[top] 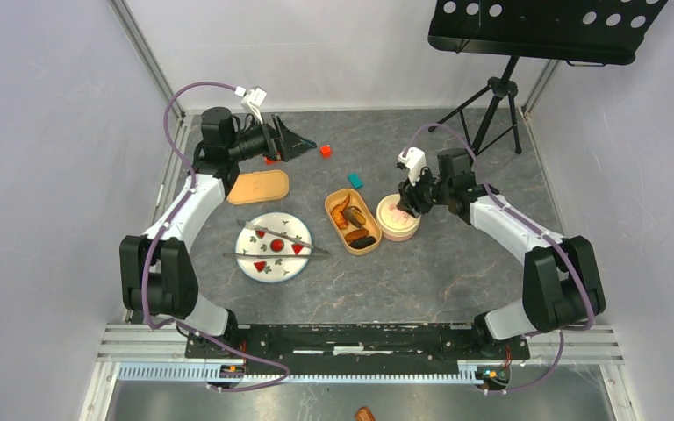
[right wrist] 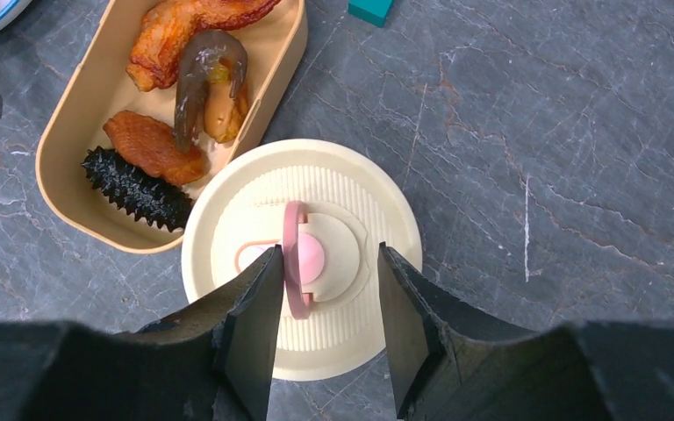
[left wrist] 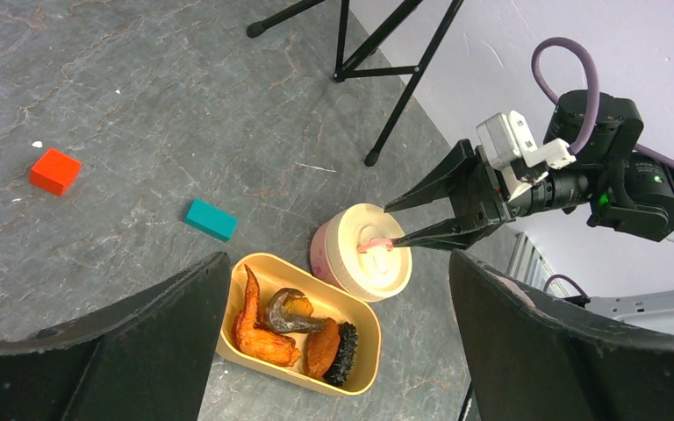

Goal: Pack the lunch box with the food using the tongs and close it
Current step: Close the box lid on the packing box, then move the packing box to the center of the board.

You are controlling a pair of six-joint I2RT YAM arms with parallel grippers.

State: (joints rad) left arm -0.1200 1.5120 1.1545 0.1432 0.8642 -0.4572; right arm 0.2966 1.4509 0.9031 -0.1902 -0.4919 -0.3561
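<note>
Right gripper (right wrist: 329,250) parted, fingers straddling the pink handle (right wrist: 291,263) on the round container lid (right wrist: 316,189), not pinching it. Left gripper (top: 297,140) spread wide, empty, over the back middle of the table. Tongs (top: 283,241) lie across the plate (top: 250,267) with red wedges (top: 277,245); fried pieces (right wrist: 154,145) sit in the lunch box (right wrist: 57,149)

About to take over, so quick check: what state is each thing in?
Lunch box: open, partly filled with food.
Oval lid: off, lying on the table.
Round tub: lid on, pink handle upright.
Tongs: unheld, lying across the plate.
Left hand: open, empty.
Right hand: open, straddling the handle.
</note>
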